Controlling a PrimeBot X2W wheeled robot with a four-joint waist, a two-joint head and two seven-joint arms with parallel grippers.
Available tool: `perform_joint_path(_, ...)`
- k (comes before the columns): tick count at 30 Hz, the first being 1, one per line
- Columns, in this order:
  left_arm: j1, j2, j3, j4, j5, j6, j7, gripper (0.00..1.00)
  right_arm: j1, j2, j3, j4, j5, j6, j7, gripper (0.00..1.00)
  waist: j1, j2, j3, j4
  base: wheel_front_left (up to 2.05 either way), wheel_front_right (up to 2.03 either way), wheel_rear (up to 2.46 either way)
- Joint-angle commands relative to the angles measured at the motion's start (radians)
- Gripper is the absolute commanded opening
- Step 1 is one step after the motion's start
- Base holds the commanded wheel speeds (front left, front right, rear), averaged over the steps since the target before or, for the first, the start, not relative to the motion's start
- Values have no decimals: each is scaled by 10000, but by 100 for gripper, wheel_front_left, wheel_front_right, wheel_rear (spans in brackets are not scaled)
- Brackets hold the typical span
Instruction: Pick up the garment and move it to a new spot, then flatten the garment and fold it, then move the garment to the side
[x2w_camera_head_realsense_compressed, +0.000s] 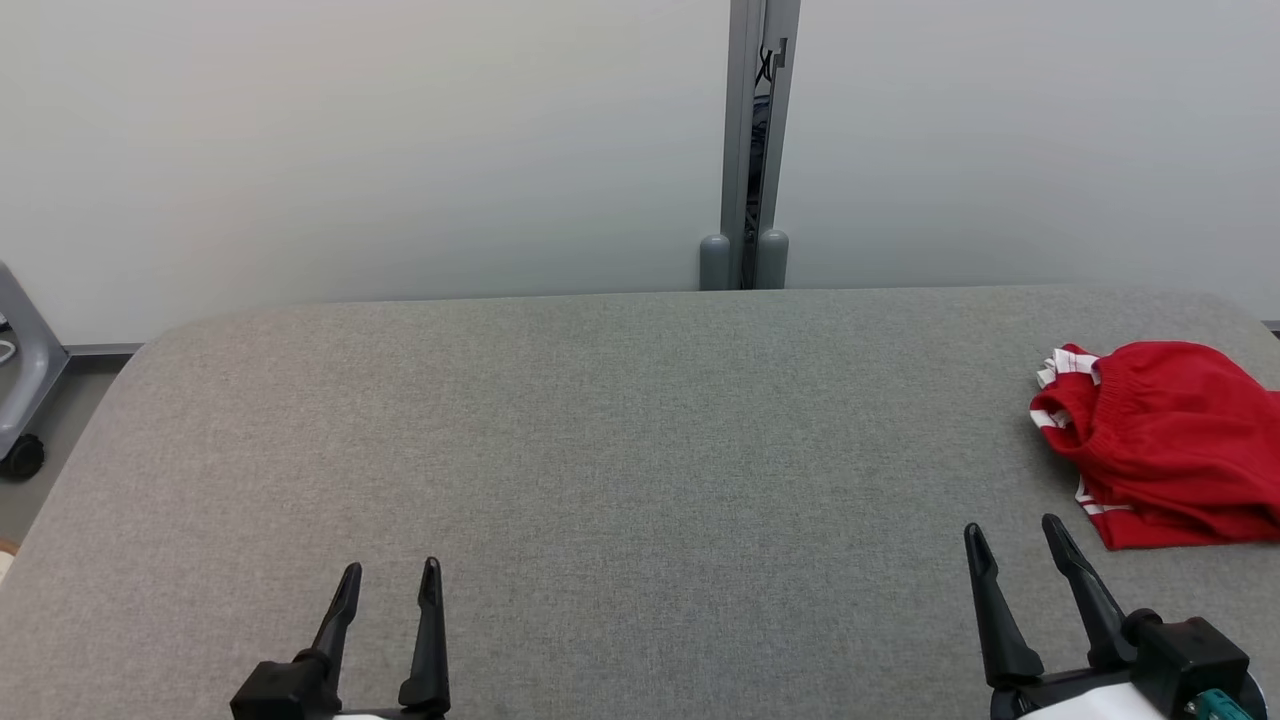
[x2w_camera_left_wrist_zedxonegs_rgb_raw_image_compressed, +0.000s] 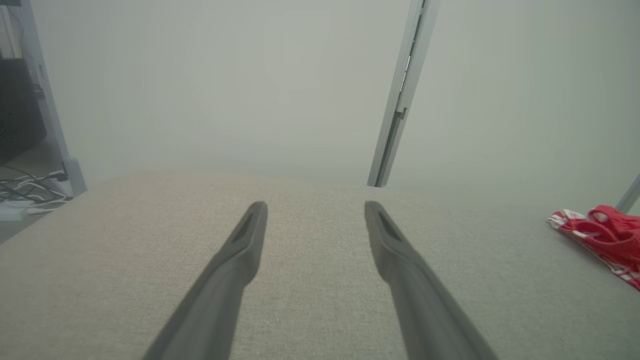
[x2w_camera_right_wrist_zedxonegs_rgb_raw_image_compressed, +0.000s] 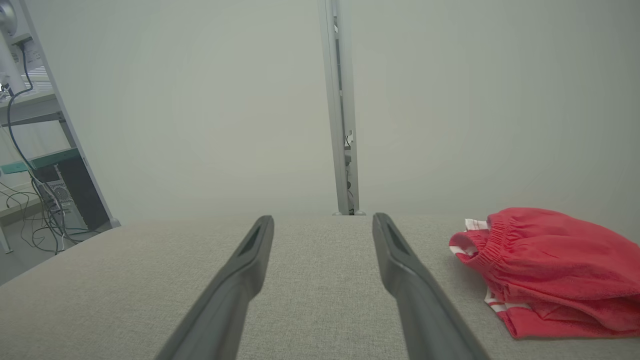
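You cannot see the whole garment from the head view: the frame edge cuts off its end, well to the right of the grey post and nearer the robot than it. It lies loosely folded on the grey surface, red with white stripes.

The right wrist view gives you more: a gathered elastic band at the end toward the post and a folded layer underneath, though that frame clips it too. The left wrist view is hazy and catches just a red-and-white scrap at its edge, too small to read.

The right tool sits right of the post, near the garment but apart from it, fingers spread and empty. The left tool, well left of the post, is likewise spread and empty. Neither touches the surface.

Both wrist views show cables on the floor left of the post.
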Motion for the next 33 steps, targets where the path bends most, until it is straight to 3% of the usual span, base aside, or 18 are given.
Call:
perform_joint_path(1, -49, 35, -10, 5, 66, 47, -13, 100, 115, -80, -41, -4, 57, -1, -42, 100, 0, 0, -2, 8, 0, 0, 0)
perform_joint_path(6, -136, 32, -102, -43, 102, -45, -13, 100, 173, -52, -82, 24, 12, -1, -42, 100, 0, 0, -17, 44, 0, 0, 0)
perform_joint_path(7, -26, 4, -108, -14, 71, -34, 3, 0, 129, -12, -31, 36, 4, -2, 0, 0, 0, 0, -18, 44, 0, 0, 0)
perform_joint_path(12, 257, -30, -176, 426, -3, -34, 56, 0, 391, 125, 46, 485, 63, 0, 50, 0, 1, 0, -15, 43, 0, 0, 0)
perform_joint_path(33, -987, -17, -228, 1059, -3758, -531, 681, 0, -104, -2, -1171, 666, 3881, 0, 1194, 0, 1, 0, 146, -14, 0, 0, 0)
